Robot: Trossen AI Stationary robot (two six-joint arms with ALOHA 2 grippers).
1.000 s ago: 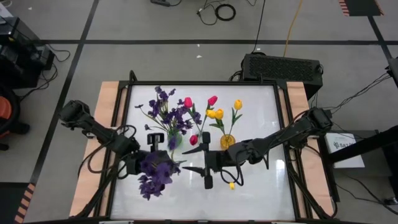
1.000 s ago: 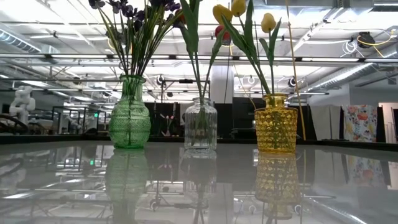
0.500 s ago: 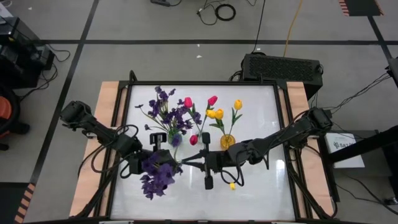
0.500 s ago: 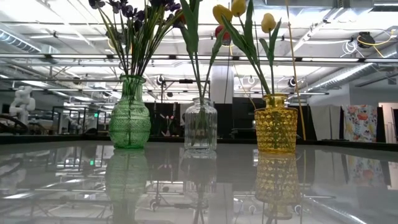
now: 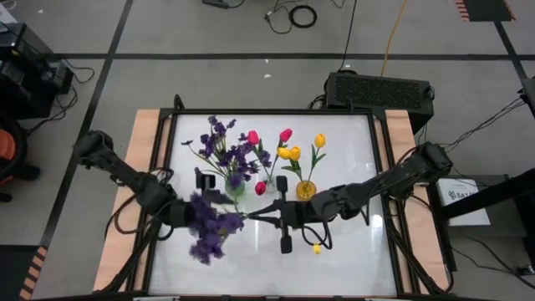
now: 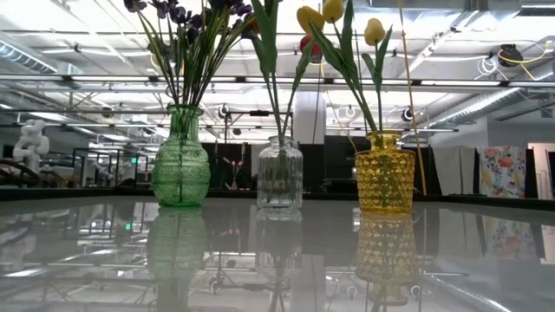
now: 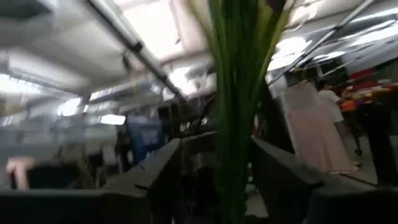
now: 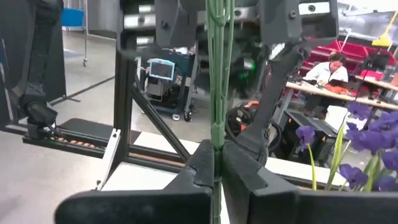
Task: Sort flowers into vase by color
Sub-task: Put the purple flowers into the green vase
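A bushy dark purple sprig (image 5: 212, 229) hangs over the table's near left, between my two grippers. My right gripper (image 8: 216, 150) is shut on its green stem (image 8: 217, 74). My left gripper (image 7: 216, 142) is open, one finger on either side of the stem (image 7: 233, 112) with a gap on both sides. In the high view the purple head covers the left fingers. At the table's middle stand a green vase (image 6: 181, 160) with purple sprigs, a clear vase (image 6: 279, 173) with pink-red tulips and a yellow vase (image 6: 385, 173) with yellow tulips. My right gripper pinches the sprig's bundled green stem (image 8: 217, 127) between its two fingers. It comes in level from the table's right side (image 5: 253, 218). From the fingertips the stem runs on toward my left gripper, and the sprig is clear of the table.
A small yellow tag hangs on my right arm's cable loop. The three vases stand in a row just beyond both grippers, their flowers spreading wide above them. A black box (image 5: 380, 90) sits behind the table's far edge.
My right gripper's fingers have come together on the sprig's stem. My left hand has turned and moved a little toward the table's far edge. The purple head has swung slightly with it and shows blurred now.
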